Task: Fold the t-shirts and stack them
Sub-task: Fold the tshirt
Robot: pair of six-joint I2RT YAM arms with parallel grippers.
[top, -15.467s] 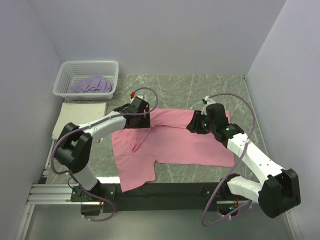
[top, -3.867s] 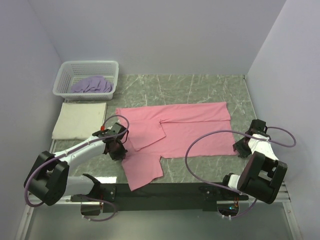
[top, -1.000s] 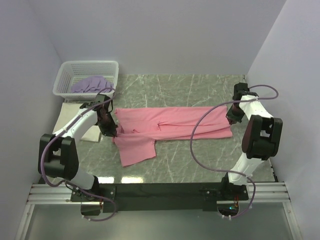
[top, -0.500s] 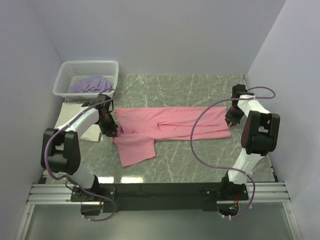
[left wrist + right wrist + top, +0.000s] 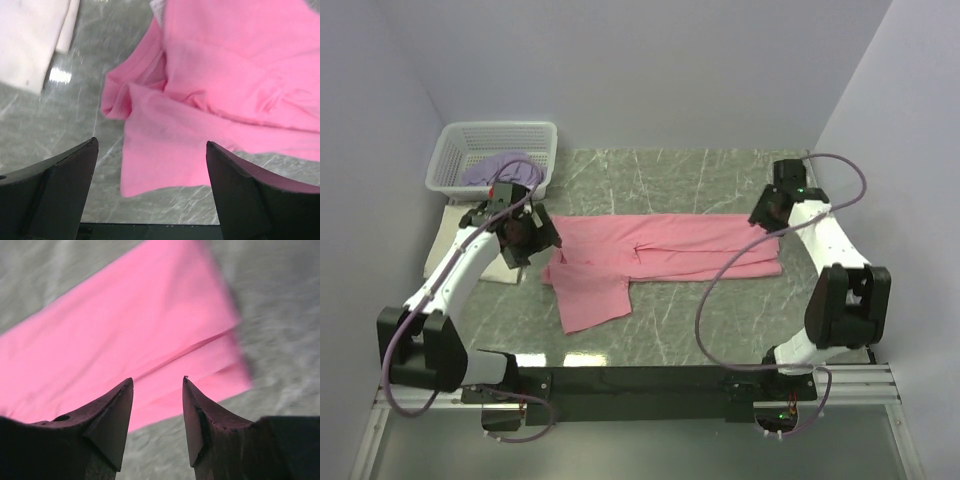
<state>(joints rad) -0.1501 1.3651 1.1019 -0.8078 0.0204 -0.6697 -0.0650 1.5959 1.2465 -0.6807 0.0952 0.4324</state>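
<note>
Basket [image 5: 448, 160] of white lattice stands at the far left of the table [image 5: 720, 310], with the lavender shirt [image 5: 500, 168] bunched inside it. Just near of it lies the cream shirt [image 5: 448, 240], folded flat. The left gripper [image 5: 525, 235] hangs above the gap between the cream shirt and the left end of the pink shirt [image 5: 660, 245], its jaws wide apart and holding nothing. The pink shirt lies across the middle of the table, folded into a long band running left to right, rumpled at its left end, with one flap sticking out toward the near left. The right gripper [image 5: 765, 212] hovers over the band's far right corner, jaws apart with a narrower gap, gripping no cloth.
</note>
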